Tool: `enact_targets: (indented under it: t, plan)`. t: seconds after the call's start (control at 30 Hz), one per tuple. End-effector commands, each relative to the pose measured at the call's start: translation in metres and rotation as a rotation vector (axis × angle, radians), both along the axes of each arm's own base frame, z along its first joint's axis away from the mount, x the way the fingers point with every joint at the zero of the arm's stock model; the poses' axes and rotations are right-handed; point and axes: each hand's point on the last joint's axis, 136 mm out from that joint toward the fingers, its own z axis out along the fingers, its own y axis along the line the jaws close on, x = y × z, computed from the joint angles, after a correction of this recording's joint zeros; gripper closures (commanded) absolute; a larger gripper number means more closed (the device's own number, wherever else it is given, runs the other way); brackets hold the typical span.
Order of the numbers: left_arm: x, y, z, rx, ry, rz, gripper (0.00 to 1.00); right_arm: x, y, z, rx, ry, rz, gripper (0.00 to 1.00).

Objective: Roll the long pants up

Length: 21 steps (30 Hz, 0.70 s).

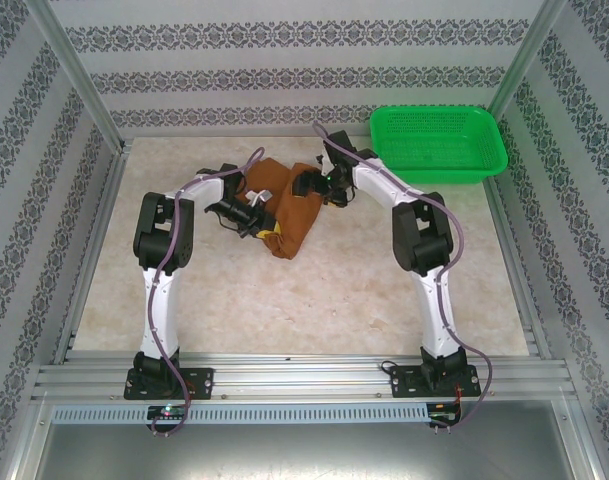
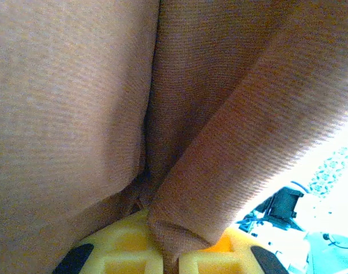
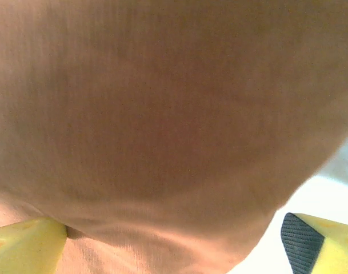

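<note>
— Left gripper (image 2: 168, 258) first: your yellow fingers (image 2: 119, 256) are pressed together on a fold of the long pants (image 2: 76, 114), so that arm has hold of the cloth.

— And the other one?

— Right gripper (image 3: 174, 254) stands spread, one finger at each bottom corner of its wrist view. The rust-brown fabric bulges between them and nothing is clamped. My guess is that you have it there to steady the bundle, while the left pinch stops the fold from slipping loose.

— Where does the garment sit?

— In the top view it is bunched into a thick heap on the table (image 1: 334, 290). It lies just left of the green basket (image 1: 439, 176), a little nearer your bases than the basket is. Your arms reach in from either side of it.

— Rolled yet?

— Partly, I judge. The lump is compact, but a broad flap of cloth lies out on the side away from the basket, so the roll looks unfinished.
</note>
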Motion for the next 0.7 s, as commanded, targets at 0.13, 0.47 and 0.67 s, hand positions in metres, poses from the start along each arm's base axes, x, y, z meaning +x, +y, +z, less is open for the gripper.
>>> enact_targets:
  t: [0.13,0.47,0.67]
  plan:
    - [-0.026,0.023,-0.044,0.160,0.098,-0.041,1.00,0.040,-0.016,-0.033,-0.117,-0.013,-0.044,0.03]
    - [0.004,0.040,-0.007,0.495,-0.338,-0.054,0.90,0.007,-0.052,-0.037,-0.124,0.027,-0.159,1.00]
    - [0.003,0.055,0.043,0.728,-0.615,-0.015,0.74,-0.052,-0.072,-0.038,-0.101,0.094,-0.239,1.00]
